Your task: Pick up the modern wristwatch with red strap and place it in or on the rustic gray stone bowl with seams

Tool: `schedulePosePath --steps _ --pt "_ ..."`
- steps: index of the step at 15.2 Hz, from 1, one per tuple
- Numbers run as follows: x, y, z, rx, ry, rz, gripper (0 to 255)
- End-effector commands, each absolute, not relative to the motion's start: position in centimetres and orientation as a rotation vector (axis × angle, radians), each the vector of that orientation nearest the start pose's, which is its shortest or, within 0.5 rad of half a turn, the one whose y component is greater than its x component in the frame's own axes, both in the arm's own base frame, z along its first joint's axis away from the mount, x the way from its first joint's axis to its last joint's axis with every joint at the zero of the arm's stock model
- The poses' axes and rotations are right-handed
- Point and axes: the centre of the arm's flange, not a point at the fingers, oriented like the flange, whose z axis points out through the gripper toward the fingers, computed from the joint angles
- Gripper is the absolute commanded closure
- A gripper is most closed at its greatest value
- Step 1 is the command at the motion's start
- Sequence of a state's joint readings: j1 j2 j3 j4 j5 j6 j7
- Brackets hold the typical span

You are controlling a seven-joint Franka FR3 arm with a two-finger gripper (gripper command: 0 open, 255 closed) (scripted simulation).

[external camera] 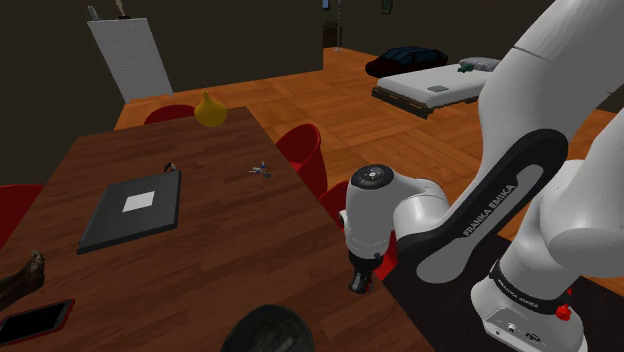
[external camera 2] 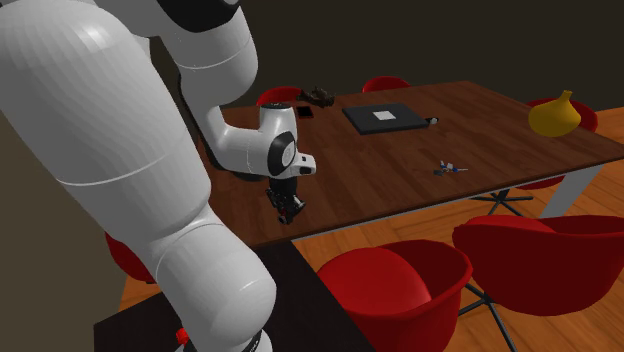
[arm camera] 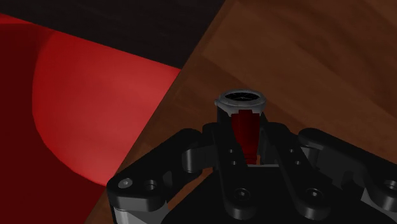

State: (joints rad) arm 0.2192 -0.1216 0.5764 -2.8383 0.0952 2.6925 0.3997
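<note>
In the wrist view my gripper (arm camera: 245, 145) is shut on the wristwatch (arm camera: 240, 100). Its grey round case sticks out past the fingertips and its red strap (arm camera: 245, 130) is clasped between them. From the shoulder view the gripper (external camera: 360, 282) hangs just over the wooden table (external camera: 220, 250) near its edge, a bit of red showing beside it. The dark grey stone bowl (external camera: 268, 330) sits at that view's bottom edge, to the left of the gripper. In the second exterior view the gripper (external camera 2: 290, 212) points down at the table's near edge.
A flat black case (external camera: 135, 208) lies mid-table, with a yellow gourd (external camera: 209, 110) at the far end and a small metal item (external camera: 261, 170) between. A phone (external camera: 35, 320) and a brown object (external camera: 20, 278) lie at the shoulder view's left. Red chairs (external camera 2: 400, 285) line the table's side.
</note>
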Motion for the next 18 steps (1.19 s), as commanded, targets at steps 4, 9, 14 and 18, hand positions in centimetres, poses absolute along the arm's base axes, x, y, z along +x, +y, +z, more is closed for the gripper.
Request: schedulePosePath --steps 4,9,14,18 --pt "26.0 24.9 24.6 -3.150 -0.483 0.030 255" --pt "26.0 24.9 27.3 -3.150 -0.483 0.030 255" --pt "26.0 24.9 29.9 -3.150 -0.483 0.030 255" --pt "26.0 24.9 32.0 -3.150 -0.483 0.030 255"
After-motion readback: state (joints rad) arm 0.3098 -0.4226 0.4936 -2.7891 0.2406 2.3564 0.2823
